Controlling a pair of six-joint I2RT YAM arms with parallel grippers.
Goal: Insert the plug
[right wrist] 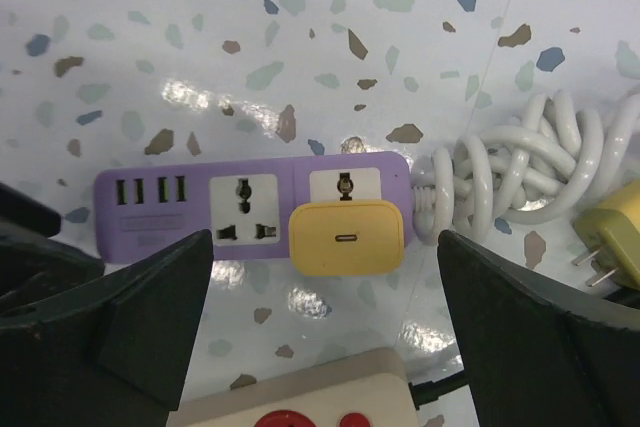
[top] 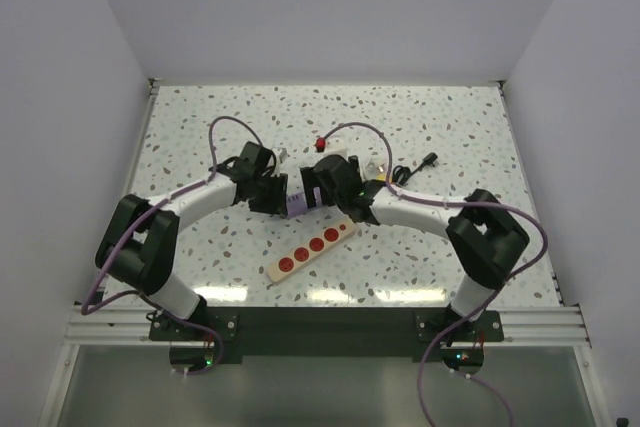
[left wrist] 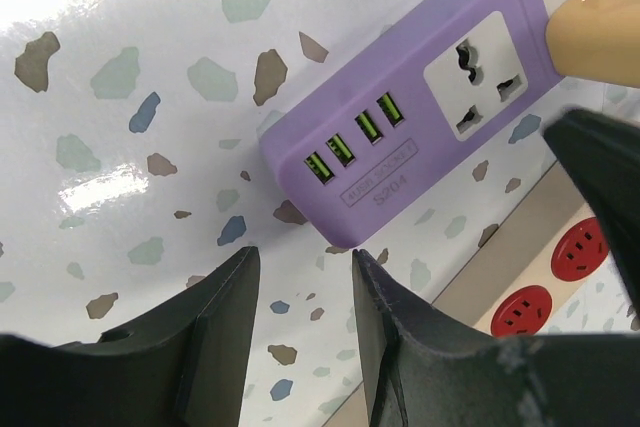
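Observation:
A purple power strip (right wrist: 250, 209) lies on the speckled table, with several USB ports at its left end and two sockets. A yellow charger plug (right wrist: 347, 238) sits in its right socket. The strip also shows in the left wrist view (left wrist: 420, 117) and in the top view (top: 298, 202). My right gripper (right wrist: 325, 292) is open wide, above the plug, touching nothing. My left gripper (left wrist: 300, 287) is open and empty, just off the strip's USB end, its right fingertip (left wrist: 375, 277) close to the strip's corner.
A beige power strip with red sockets (top: 311, 248) lies just in front of the purple one. A coiled white cable (right wrist: 520, 172) and another yellow plug (right wrist: 615, 237) lie to the right. A black cable (top: 415, 167) lies further back.

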